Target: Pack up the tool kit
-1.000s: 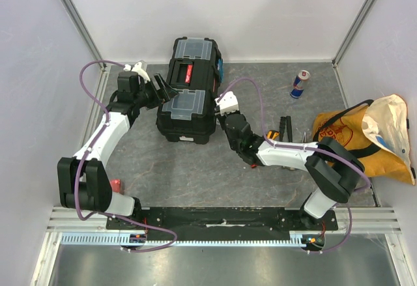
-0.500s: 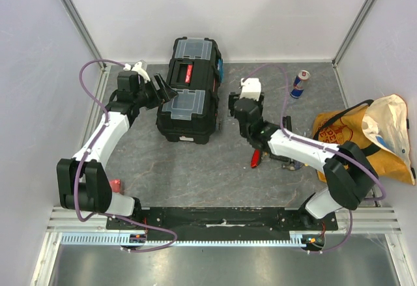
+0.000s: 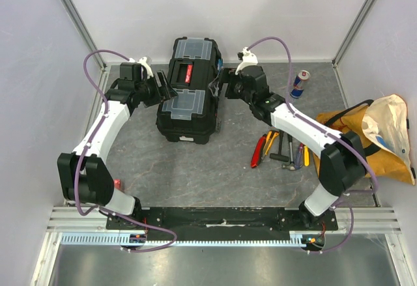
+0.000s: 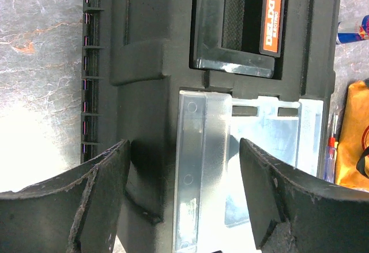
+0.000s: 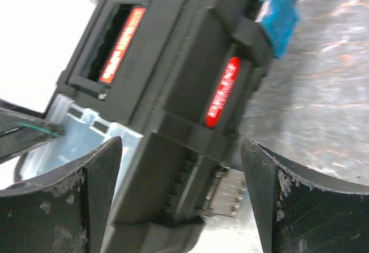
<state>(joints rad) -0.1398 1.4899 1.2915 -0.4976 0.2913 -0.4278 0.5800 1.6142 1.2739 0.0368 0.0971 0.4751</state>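
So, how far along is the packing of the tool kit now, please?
Done: nothing is visibly packed; the toolbox looks shut. In hand: the left gripper and right gripper stand open at opposite sides of the box, holding nothing. Left: open the box, then put in the hand tools, which lie on the table to the right of it.

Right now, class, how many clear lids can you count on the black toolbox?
2. The far lid sits at the back end of the toolbox, the near lid at its front end, toward the arms. None looks hidden.
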